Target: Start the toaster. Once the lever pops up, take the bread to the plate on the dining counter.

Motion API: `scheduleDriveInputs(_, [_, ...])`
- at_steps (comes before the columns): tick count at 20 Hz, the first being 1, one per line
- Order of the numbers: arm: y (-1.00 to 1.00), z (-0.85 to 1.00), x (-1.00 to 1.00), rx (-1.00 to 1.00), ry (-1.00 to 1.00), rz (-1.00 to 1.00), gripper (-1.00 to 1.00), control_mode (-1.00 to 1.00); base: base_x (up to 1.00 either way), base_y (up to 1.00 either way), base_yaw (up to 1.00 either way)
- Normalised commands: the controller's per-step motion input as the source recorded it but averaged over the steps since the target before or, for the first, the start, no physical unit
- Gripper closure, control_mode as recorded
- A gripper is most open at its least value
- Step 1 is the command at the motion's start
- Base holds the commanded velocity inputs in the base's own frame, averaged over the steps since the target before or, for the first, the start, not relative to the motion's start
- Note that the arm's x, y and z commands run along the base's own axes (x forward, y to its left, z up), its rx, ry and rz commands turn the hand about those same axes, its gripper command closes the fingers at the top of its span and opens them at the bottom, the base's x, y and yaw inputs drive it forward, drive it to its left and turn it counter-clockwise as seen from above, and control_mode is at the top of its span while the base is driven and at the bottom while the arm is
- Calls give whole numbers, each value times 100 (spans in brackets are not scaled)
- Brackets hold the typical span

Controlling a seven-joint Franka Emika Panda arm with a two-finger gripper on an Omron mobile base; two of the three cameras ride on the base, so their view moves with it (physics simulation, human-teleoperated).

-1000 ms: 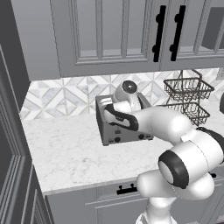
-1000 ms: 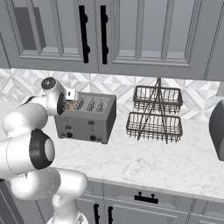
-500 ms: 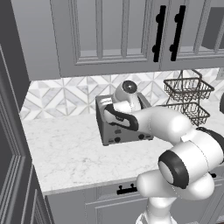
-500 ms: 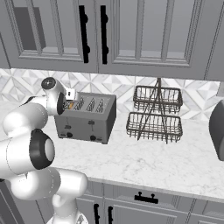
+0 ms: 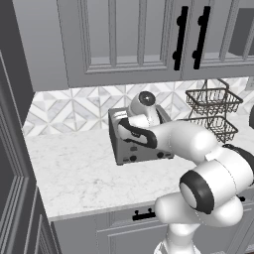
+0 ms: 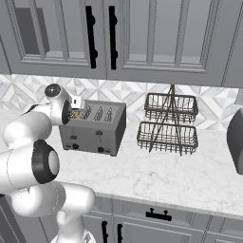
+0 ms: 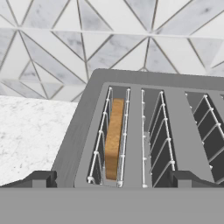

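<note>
The bench [image 5: 79,173] is carrying everything in this scene: a white marble-look top running along a tiled backsplash [image 6: 28,88] beneath grey upper cabinets [image 5: 124,39]. A two-tier wire basket rack [image 6: 168,123] is standing on it, near the toaster on the side away from the arm.

The toaster [image 6: 95,128] is sitting against the backsplash with its lever front facing the room. The white arm is reaching over the near end of it, and the claw [image 7: 111,179] is hovering just above the slots, jaws spread wide and holding nothing. In the hand view the two fingertips [image 7: 41,178] are standing well apart, straddling the outermost slots.

The bread [image 7: 113,138] is sitting upright inside the outermost slot, between the wire guides, with only its top edge and part of one face showing. It is lying low in the slot, which suggests the slice is seated, but whether the lever has been pressed cannot be confirmed from these views, because the arm is covering part of the front panel in the left base view.

Judged progress: early. The slice is not yet gripped or lifted out, and the carry to the plate on the dining counter is wholly outstanding.
</note>
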Motion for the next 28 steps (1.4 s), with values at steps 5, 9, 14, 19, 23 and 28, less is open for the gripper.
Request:
scheduleDriveInputs(5, [0, 0, 0, 0, 0, 0, -100, -100, 0, 0, 0])
scheduleDriveInputs(9, [0, 0, 0, 0, 0, 0, -100, -100, 0, 0, 0])
scheduleDriveInputs(14, [0, 0, 0, 0, 0, 0, -100, -100, 0, 0, 0])
scheduleDriveInputs(19, [0, 0, 0, 0, 0, 0, -100, -100, 0, 0, 0])
scheduleDriveInputs(23, [0, 0, 0, 0, 0, 0, -100, -100, 0, 0, 0])
scheduleDriveInputs(28, [0, 0, 0, 0, 0, 0, -100, -100, 0, 0, 0])
